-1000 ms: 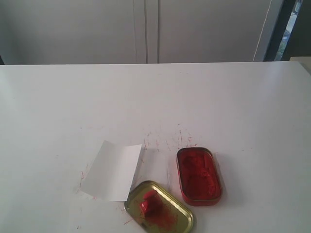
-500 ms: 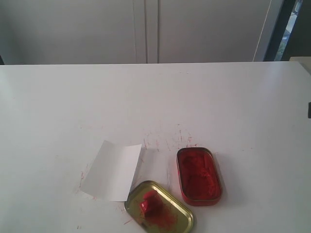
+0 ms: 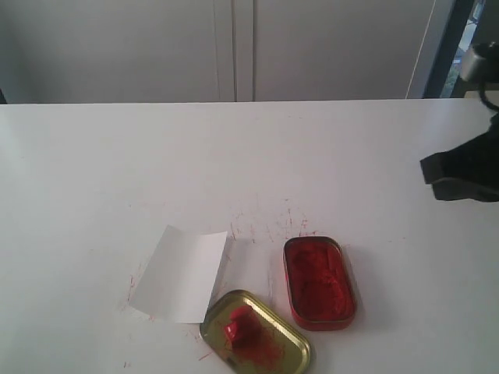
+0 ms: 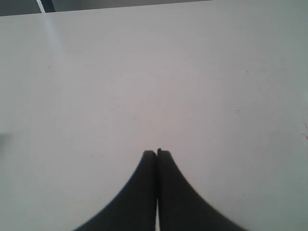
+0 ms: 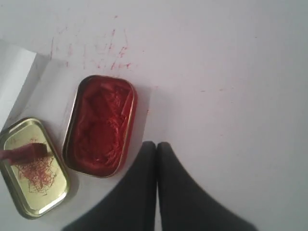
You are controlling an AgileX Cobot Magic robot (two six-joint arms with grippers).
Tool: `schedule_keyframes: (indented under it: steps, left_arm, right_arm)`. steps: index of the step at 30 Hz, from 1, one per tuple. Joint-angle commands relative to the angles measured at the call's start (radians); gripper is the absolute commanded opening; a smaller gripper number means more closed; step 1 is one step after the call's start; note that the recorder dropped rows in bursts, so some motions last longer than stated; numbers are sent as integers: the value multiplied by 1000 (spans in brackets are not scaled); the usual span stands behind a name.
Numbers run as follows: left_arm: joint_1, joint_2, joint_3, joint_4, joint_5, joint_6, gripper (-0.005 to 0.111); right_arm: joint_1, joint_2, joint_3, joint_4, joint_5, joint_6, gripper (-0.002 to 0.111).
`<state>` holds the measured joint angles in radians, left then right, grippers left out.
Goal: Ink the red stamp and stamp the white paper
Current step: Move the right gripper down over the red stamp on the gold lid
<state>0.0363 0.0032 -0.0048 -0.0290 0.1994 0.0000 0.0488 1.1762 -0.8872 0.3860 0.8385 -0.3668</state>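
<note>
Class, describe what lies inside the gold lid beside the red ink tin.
The red stamp sits inside the gold lid, among red ink smears. The patch of lid floor beneath the stamp is covered and cannot be seen.

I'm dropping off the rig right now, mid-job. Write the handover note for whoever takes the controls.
left gripper: shut, empty, over bare table.
right gripper: shut, empty, above the table on the right of the open red ink tin.
red stamp: lying in the gold lid, which sits at the near corner of the white paper.
Done: nothing yet; the stamp is not gripped and no mark shows on the paper.
Left: grasp the stamp, press it into the ink tin, then stamp the paper.
</note>
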Motion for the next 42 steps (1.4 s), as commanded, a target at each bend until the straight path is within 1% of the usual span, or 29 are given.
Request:
schedule_keyframes:
  steps: [1, 7, 15, 20, 22, 27, 35, 40, 42]
  left_arm:
    - [1, -3, 5, -1, 2, 0, 0]
    - [1, -3, 5, -1, 2, 0, 0]
    - [1, -3, 5, -1, 2, 0, 0]
    - [1, -3, 5, -1, 2, 0, 0]
    - [1, -3, 5, -1, 2, 0, 0]
    - [1, -3, 5, -1, 2, 0, 0]
    - [1, -3, 5, -1, 2, 0, 0]
    - [1, -3, 5, -1, 2, 0, 0]
    - [1, -3, 5, -1, 2, 0, 0]
  right_arm:
    - [88, 58, -37, 5, 10, -45, 0]
    - [225, 159, -113, 5, 33, -141, 0]
    - [361, 275, -219, 5, 87, -186, 0]
    - [467, 348, -263, 3, 100, -292, 0]
    - [527, 383, -265, 1, 101, -359, 0]
    - [584, 423, -268, -3, 97, -438, 0]
    - [643, 481, -319, -49, 107, -444, 0]
    - [656, 523, -382, -70, 169, -449, 0]
    - [665, 545, -397, -88, 199, -490, 0]
